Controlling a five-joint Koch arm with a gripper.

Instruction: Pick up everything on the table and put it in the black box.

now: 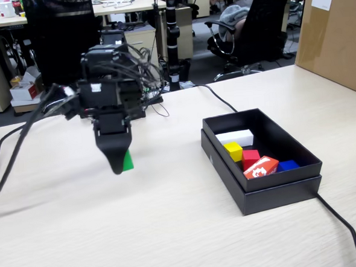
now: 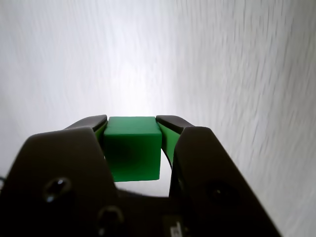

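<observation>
My claw (image 2: pixel 132 123) grips the green cube (image 2: pixel 132 153) over the worktop (image 1: pixel 111 234); the yellow cube (image 1: pixel 233 151) and red cube (image 1: pixel 250 158) lie in the black box (image 1: pixel 278 194).

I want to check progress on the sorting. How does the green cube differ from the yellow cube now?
The green cube is clamped between the jaws of the gripper; the yellow cube is not held by the gripper. The green cube is outside the black box, above the table; the yellow cube lies inside the box, beside the red cube. They differ in colour. Both are small, plain cubes of about equal size.
</observation>
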